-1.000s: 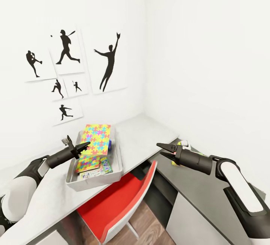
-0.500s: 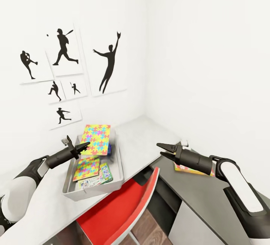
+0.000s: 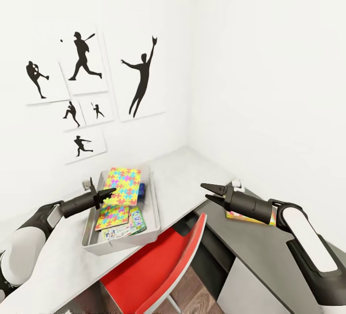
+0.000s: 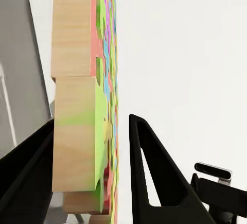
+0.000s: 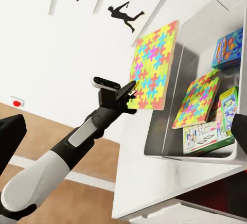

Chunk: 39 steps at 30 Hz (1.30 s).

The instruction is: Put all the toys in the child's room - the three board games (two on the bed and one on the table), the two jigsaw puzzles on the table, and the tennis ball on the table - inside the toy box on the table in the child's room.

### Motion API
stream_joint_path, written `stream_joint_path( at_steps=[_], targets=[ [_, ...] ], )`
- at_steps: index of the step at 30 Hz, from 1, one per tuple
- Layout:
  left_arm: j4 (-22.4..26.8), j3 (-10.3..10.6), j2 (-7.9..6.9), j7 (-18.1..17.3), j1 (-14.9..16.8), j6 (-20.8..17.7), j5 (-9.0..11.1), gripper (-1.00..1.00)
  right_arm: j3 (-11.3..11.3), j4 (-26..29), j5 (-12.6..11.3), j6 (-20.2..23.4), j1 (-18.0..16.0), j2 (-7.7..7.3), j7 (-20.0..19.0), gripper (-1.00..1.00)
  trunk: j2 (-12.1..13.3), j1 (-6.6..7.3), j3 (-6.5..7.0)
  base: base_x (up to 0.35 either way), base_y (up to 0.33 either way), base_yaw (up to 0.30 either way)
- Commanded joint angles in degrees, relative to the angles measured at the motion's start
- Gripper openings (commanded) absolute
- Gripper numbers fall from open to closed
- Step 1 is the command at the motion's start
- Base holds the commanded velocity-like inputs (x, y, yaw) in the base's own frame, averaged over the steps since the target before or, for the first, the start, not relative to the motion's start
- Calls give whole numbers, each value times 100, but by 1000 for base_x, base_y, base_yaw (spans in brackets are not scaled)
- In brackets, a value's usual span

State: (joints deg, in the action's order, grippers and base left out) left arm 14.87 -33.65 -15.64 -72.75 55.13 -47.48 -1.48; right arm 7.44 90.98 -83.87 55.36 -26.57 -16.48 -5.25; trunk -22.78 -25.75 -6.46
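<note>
Over the toy box (image 3: 153,208), your outstretched left gripper (image 3: 109,192) pinches a jigsaw puzzle (image 3: 123,185); right gripper (image 3: 207,191) hovers spread, empty.

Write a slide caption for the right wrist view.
Left gripper holds a multicolour jigsaw puzzle over the grey toy box.

Two plain white walls (image 3: 259,64) are met in a corner. On the left wall, six pictures of black sports silhouettes (image 3: 86,88) are hung in a cluster. A red chair (image 3: 158,268) is pushed under the desk, and a strip of wood-plank floor (image 3: 192,292) is seen beneath it. Light is even throughout.
</note>
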Motion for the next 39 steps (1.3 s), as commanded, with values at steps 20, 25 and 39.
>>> stream_joint_path(
  at_steps=[20, 25, 39],
  targets=[
    [-1, -37, 4, 742, 7, -226, -12, -100, 3, -1, 54, 10, -6, -4, -55, 100, -14, -3, -195, 0, 0, 68],
    [-1, -40, 14, 773, 7, -225, -18, -100, 3, -1, 53, 10, -6, -4, -55, 100, -14, -3, -241, 0, 0, 68],
    [-1, -37, 74, 1127, 13, -213, -8, -100, 6, -1, 53, 12, -6, -4, -55, 100, -14, -3, -348, 0, 0, 55]
  ],
)
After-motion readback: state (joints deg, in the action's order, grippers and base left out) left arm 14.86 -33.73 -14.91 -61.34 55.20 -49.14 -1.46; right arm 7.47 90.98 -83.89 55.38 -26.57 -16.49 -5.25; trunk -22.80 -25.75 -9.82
